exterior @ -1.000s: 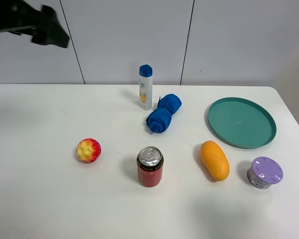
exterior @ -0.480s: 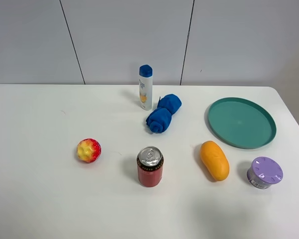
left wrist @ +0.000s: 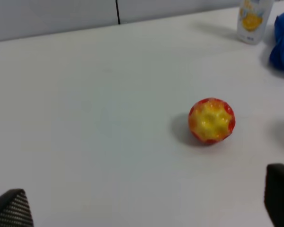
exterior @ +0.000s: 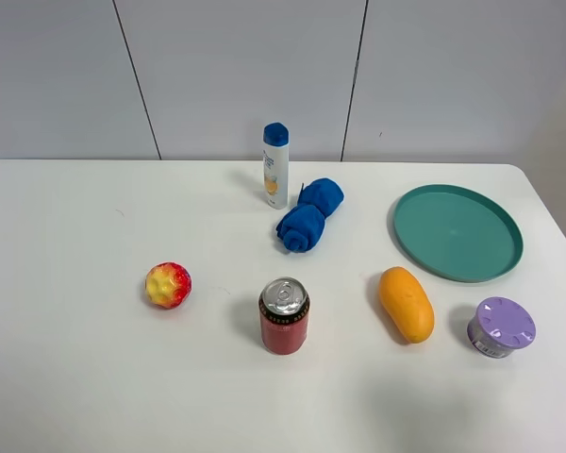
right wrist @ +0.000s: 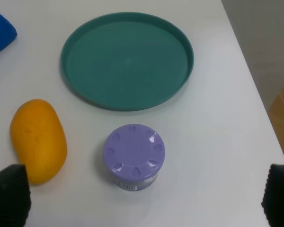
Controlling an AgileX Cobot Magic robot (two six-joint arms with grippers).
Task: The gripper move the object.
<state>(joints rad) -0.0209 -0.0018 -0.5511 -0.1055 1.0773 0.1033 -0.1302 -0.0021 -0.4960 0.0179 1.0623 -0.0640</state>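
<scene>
The arm has left overhead view; both grippers (left wrist: 146, 208) (right wrist: 142, 201) gape wide, holding nothing.

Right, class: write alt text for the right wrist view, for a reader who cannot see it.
A teal plate lies empty on a white table, with a purple-lidded jar just in front of it and an orange oval object beside the jar. A blue cloth shows at one edge, and the open end effector's tips frame the corners.

I see the blue rolled cloth (exterior: 308, 216) lying slantwise on the white desk (exterior: 75, 377), two bulging lumps end to end, its far lump just beside the bottle (exterior: 276, 165), untouched.
</scene>
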